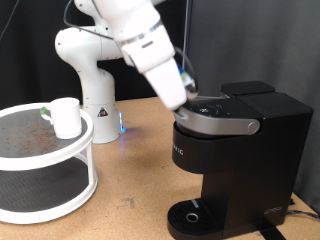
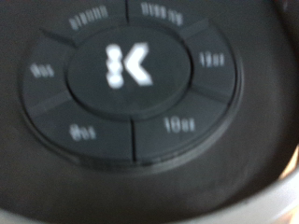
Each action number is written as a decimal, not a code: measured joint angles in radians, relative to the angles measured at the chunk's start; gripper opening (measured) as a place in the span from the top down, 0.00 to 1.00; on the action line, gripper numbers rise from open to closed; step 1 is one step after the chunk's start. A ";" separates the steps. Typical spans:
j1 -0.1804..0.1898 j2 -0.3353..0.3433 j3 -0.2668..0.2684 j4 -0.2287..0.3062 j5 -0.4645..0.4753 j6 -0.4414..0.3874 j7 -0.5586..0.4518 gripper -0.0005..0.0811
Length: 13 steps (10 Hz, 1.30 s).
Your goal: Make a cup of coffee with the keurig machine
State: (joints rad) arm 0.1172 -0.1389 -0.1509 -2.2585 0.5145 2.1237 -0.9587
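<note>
The keurig machine (image 1: pixel 235 155) stands at the exterior view's right, black and boxy, with its silver-rimmed lid closed. The white arm reaches down from the top so that my gripper (image 1: pixel 189 97) sits right at the lid's top, over the buttons; its fingers are hidden there. In the wrist view the round button panel (image 2: pixel 131 79) fills the picture, with a white K button in the middle and size buttons around it; no fingers show. The cup (image 1: pixel 66 116), small and white, stands on the upper shelf of a white round rack at the exterior view's left.
The white two-tier rack (image 1: pixel 45 190) with dark mesh shelves takes up the exterior view's left. A small green tag sits on the cup's handle. The robot's base (image 1: pixel 95 100) stands behind. The machine's round drip base (image 1: pixel 192 216) has nothing on it.
</note>
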 joint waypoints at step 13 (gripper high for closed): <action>-0.006 -0.026 -0.049 -0.065 0.169 -0.053 -0.226 0.99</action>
State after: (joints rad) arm 0.1112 -0.1645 -0.1999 -2.3235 0.6834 2.0710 -1.1849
